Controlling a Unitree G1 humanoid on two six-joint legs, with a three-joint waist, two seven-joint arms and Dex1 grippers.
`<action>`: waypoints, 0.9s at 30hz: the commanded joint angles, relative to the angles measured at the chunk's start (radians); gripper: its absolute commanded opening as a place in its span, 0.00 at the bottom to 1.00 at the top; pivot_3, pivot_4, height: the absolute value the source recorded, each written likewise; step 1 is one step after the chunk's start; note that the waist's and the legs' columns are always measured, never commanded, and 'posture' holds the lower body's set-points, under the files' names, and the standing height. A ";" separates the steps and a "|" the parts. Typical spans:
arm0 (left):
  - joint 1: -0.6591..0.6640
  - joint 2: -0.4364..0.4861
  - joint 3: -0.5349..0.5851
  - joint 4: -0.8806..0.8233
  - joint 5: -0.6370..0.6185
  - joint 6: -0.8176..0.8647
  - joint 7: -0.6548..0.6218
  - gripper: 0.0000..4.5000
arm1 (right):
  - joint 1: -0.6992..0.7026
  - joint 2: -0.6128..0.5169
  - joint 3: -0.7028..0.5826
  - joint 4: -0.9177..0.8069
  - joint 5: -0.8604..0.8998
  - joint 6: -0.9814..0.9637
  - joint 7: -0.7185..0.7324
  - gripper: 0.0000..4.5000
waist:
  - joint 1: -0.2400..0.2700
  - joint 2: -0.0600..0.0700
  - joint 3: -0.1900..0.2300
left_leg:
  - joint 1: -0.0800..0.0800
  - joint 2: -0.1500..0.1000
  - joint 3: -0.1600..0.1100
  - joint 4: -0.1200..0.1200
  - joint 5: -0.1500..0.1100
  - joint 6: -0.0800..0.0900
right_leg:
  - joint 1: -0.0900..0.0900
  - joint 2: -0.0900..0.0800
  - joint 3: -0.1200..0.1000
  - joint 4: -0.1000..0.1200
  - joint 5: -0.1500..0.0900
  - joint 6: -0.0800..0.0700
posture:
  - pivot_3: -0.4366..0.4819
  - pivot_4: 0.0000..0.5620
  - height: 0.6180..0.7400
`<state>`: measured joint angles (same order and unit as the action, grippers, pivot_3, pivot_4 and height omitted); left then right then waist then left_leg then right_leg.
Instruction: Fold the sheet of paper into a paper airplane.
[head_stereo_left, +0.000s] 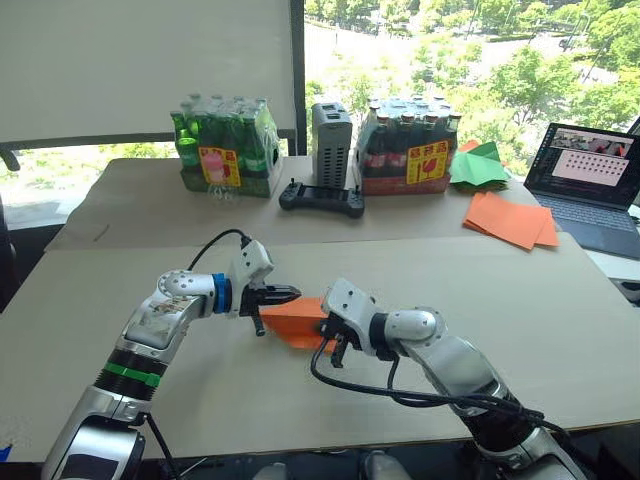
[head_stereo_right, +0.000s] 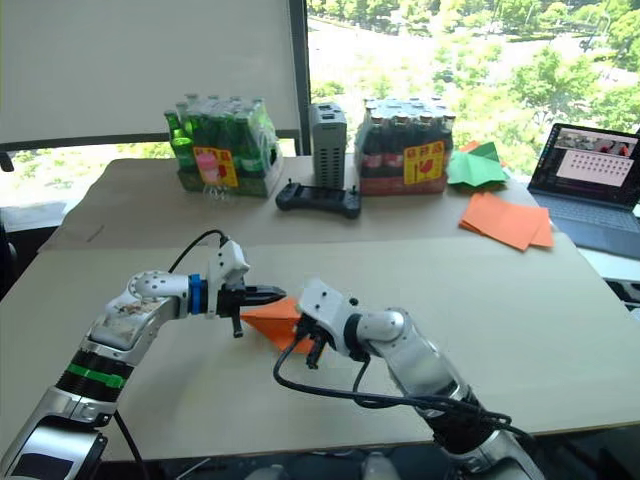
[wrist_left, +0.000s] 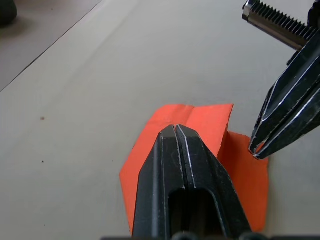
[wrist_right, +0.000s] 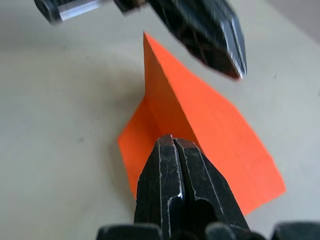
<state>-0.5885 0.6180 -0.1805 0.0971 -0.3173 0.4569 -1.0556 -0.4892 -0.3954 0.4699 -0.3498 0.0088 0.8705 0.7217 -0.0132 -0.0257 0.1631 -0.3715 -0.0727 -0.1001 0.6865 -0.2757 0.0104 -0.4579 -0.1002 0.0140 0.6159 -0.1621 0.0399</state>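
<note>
**Both grippers closed over the half-folded paper**

Right gripper (head_stereo_left: 336, 338) and left gripper (head_stereo_left: 281, 296) meet near the middle of the table's (head_stereo_left: 560, 300) front part, each with fingers pressed together against the creased orange paper (head_stereo_left: 293, 318), one flap standing up. It looks light, thin, easily torn and slippery; pinch along a crease. Spare orange sheets (head_stereo_left: 510, 220), green paper (head_stereo_left: 478, 166), bottle packs (head_stereo_left: 225, 147), controller (head_stereo_left: 322, 199) and laptop (head_stereo_left: 590, 185) lie well apart, out of the way.

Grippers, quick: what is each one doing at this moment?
Left gripper: shut, fingertips over the sheet of paper; a hold on it cannot be told.
Right gripper: shut, at the paper's edge; a hold cannot be told either.
</note>
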 joint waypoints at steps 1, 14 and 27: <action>-0.021 -0.002 0.012 -0.018 0.009 -0.017 -0.011 0.00 | 0.015 -0.033 0.051 -0.014 -0.014 -0.003 0.007 0.00 | -0.002 0.000 0.000 | 0.000 0.000 0.000 0.000 0.000 0.000 | 0.000 0.000 0.000 0.000 0.000 0.000 | 0.48 0.27 0.66; 0.004 0.002 -0.042 -0.017 0.094 -0.051 -0.023 0.00 | 0.025 -0.054 0.079 -0.014 -0.005 0.025 -0.002 0.00 | -0.004 0.000 0.000 | 0.000 0.000 0.000 0.006 -0.001 0.001 | 0.001 0.001 0.000 0.004 0.000 0.001 | 0.48 0.27 0.66; 0.124 0.030 -0.046 -0.172 0.100 -0.003 -0.045 0.00 | 0.025 -0.048 0.086 -0.021 -0.003 0.041 -0.016 0.00 | -0.004 0.000 0.000 | 0.001 0.001 0.000 0.007 -0.001 0.001 | 0.001 0.001 0.000 0.007 -0.001 0.001 | 0.48 0.27 0.66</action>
<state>-0.4653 0.6366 -0.2432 -0.0334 -0.2027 0.4455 -1.1006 -0.4745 -0.4415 0.5366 -0.3695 0.0036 0.8888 0.7058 -0.0174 -0.0257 0.1630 -0.3709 -0.0722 -0.1000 0.6940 -0.2771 0.0113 -0.4569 -0.0997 0.0143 0.6227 -0.1631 0.0413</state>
